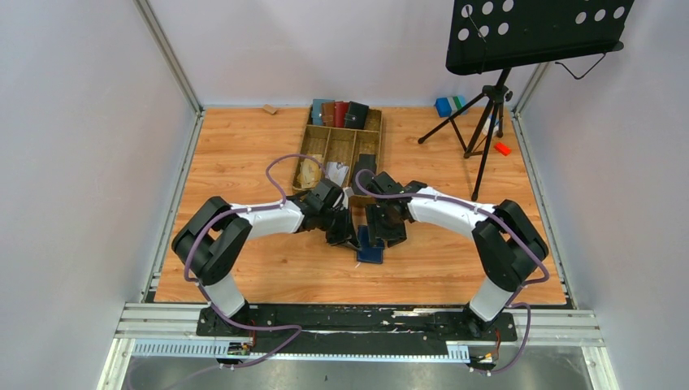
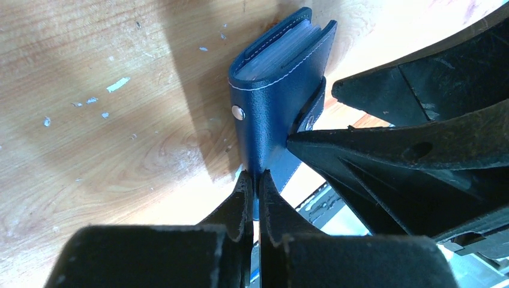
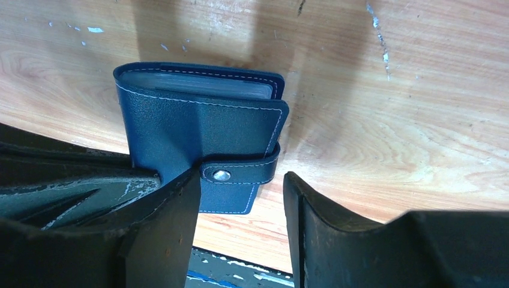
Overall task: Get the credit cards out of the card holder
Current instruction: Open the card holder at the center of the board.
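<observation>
Grip on the card holder point(image 2: 276, 114) at its near edge: pinched there by the left claw point(image 2: 255, 180), jaws closed to a sliver on the navy cover. Held edge-up over the middle of the bench point(image 1: 244, 154); could not tell whether touching the wood. Showed clear plastic sleeves point(image 3: 198, 84) packed inside along the far edge, snap tab point(image 3: 243, 173) fastened. Spread the right claw point(image 3: 240, 180) wide astride the tab, one finger against the cover, the other clear, open wood beyond it.
</observation>
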Controlling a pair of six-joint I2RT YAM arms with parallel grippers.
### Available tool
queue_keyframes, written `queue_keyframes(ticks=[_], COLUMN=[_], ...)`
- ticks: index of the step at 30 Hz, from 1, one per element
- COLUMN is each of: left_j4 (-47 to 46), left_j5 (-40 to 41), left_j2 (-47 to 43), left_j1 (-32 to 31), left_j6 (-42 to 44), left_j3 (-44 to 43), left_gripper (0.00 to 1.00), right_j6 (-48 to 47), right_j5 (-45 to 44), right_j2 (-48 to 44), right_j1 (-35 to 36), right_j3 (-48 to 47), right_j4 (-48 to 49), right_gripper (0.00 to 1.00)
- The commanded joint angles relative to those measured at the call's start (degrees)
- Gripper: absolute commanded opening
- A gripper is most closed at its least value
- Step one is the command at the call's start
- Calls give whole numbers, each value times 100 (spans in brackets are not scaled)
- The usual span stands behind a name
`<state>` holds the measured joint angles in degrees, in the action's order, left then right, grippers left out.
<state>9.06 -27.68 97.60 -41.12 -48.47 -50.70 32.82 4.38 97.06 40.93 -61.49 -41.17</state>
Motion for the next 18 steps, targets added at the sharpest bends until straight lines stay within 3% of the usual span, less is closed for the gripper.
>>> queue_keyframes(ticks=[1, 7, 13, 18], left_j4=[312, 764, 1040, 1046], left_j5=[304, 606, 812, 781], left_j2=[-464, -478, -527, -570], left_j1=[8, 8, 7, 8], left_j6=[282, 486, 637, 706], left_j3=[-223, -311, -344, -308], left_gripper=[0, 0, 0, 0], right_j6=[17, 136, 199, 246], right_j5=[-867, -1161, -1117, -965], right_j2=[-151, -464, -712, -955], right_j1=[-44, -116, -267, -461], right_j3=[215, 223, 471, 831], right_j4=[-576, -725, -675, -563], right_gripper=[51, 45, 24, 22])
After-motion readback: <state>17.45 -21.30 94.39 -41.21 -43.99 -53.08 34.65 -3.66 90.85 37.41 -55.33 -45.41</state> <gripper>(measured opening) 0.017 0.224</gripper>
